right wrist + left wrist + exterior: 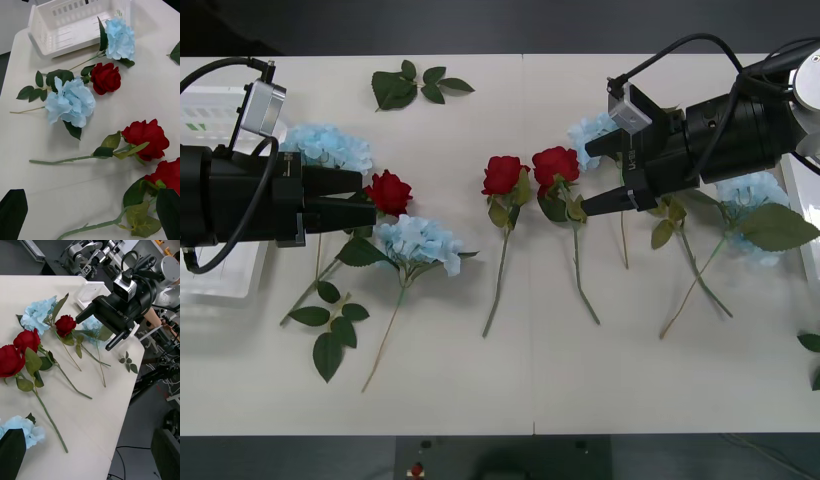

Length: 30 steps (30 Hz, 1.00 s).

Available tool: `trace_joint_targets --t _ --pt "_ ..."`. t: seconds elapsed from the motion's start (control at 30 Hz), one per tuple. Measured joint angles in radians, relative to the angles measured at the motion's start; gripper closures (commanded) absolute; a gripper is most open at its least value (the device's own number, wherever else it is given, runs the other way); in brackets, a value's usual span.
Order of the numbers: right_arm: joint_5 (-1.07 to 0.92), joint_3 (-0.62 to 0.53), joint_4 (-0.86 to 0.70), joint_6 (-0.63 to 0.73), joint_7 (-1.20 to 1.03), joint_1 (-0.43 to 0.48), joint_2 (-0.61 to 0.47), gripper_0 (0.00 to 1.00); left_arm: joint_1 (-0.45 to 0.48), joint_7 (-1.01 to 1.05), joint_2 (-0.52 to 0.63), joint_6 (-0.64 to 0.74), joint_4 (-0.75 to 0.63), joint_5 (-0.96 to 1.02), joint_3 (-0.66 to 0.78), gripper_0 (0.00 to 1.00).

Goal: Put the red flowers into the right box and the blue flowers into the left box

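Observation:
Three red flowers show in the front view: one (388,192) right at the tips of my open left gripper (366,196), two (503,174) (555,165) at mid-table. My right gripper (585,181) is open, its black fingers just right of the red flower (168,176). Another red flower (65,324) lies beneath the right gripper (92,334). Blue flowers (752,192) lie by the left arm (328,143) (418,242) and by the right arm (592,128). The left box (215,110) sits at the far left, the right box (92,292) behind the right arm.
Loose green leaf sprigs lie at the back (415,85) and front left (330,325), with a leaf at the right edge (810,343). Long stems trail toward the front edge. The table's front strip is bare white.

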Motion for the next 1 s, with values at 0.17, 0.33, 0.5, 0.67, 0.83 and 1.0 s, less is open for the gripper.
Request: trace_joint_targets --t 0.17,0.33,0.5,0.67,0.83,1.0 --pt "0.000 0.000 0.000 0.000 0.000 0.000 0.000 0.00 0.000 0.000 0.000 0.000 0.000 0.000 0.000 0.03" --pt "0.000 0.000 0.000 0.000 0.000 0.000 0.000 0.00 0.000 0.000 0.000 0.000 0.000 0.000 0.000 0.03" --pt "0.000 0.000 0.000 0.000 0.000 0.000 0.000 0.00 0.000 0.000 0.000 0.000 0.000 0.000 0.000 0.03" --pt "0.000 0.000 0.000 0.000 0.000 0.000 0.000 0.00 0.000 0.000 0.000 0.000 0.000 0.000 0.000 0.03" --pt "0.000 0.000 0.000 0.000 0.000 0.000 0.000 0.00 0.000 0.000 0.000 0.000 0.000 0.000 0.000 0.03" --pt "0.000 0.000 0.000 0.000 0.000 0.000 0.000 0.00 0.000 0.000 0.000 0.000 0.000 0.000 0.000 0.03"
